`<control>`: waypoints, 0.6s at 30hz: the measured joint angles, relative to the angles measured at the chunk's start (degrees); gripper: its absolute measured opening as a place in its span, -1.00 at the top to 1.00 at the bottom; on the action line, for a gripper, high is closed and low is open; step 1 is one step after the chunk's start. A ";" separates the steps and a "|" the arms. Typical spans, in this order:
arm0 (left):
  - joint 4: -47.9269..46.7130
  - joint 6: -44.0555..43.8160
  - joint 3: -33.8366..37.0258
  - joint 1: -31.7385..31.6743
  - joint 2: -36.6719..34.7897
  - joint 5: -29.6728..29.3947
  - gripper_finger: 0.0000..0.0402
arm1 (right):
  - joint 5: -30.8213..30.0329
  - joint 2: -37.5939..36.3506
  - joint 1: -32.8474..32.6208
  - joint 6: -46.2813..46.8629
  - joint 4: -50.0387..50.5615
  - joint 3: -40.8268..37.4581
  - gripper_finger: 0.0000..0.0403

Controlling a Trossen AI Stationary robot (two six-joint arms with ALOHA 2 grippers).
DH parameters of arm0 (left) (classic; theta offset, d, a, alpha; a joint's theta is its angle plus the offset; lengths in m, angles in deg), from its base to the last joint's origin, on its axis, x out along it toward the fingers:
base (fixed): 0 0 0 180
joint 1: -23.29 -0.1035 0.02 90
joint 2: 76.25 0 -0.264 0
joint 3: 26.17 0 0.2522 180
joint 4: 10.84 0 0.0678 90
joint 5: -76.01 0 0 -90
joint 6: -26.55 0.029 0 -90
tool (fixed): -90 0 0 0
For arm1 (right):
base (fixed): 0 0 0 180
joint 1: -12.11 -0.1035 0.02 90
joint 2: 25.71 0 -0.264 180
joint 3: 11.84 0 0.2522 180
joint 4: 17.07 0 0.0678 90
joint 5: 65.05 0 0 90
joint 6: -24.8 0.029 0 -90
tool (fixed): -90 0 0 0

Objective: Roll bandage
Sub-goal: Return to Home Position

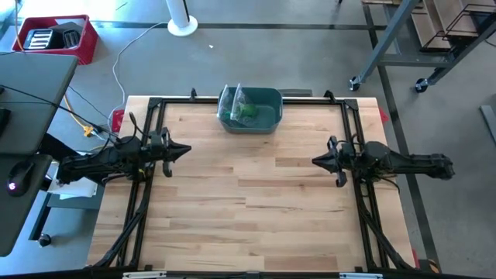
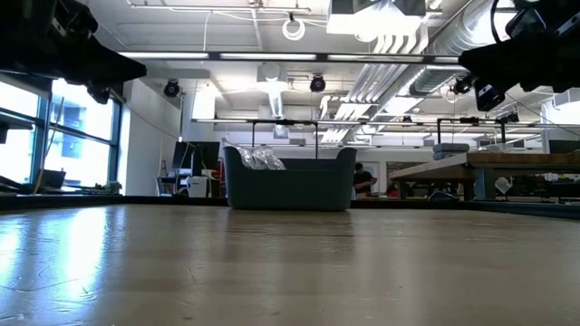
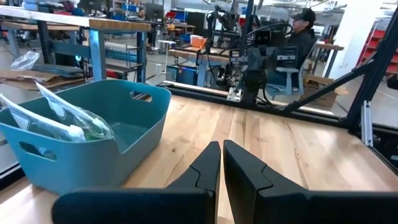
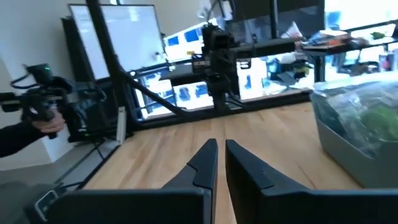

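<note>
Hovering above the pale wooden bench (image 1: 256, 225) at the left of the high view, the left gripper (image 1: 186, 149) is pointing inward with its dark fingers (image 3: 205, 171) drawn almost together, only a thin slit between them, and gripping nothing. The right gripper (image 1: 315, 161) is mirroring it at the right of the frame, its fingers (image 4: 202, 165) likewise nearly closed on nothing. The green rolled bandage (image 1: 248, 112) is lying inside the clear plastic zip bag (image 1: 231, 101), which is sitting in the teal plastic bin (image 1: 268, 118) at the upper centre of the frame, by the bench's upper edge and well apart from both grippers. Little seems left to spoil, yet the bag is leaning toward the bin wall nearer the frame's left with its top poking above the rim. A careless swing of the left arm toward its rest pose could be catching that loose plastic or nudging the light bin, tipping the bag out or shoving the bin off the edge. The black metal frame (image 1: 310, 99) is running close beside each arm too, and a wide fold could be knocking against it.
</note>
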 joint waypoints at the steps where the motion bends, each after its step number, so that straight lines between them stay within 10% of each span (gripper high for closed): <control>1: 0.02 0.01 0.10 -0.01 0.01 0.00 0.93 | 0.51 -0.68 0.00 -0.12 -0.06 -0.31 0.89; 18: 18.10 6.51 8.37 1.27 0.66 1.17 0.93 | 0.46 -4.50 -0.17 -3.64 -5.35 -3.14 0.89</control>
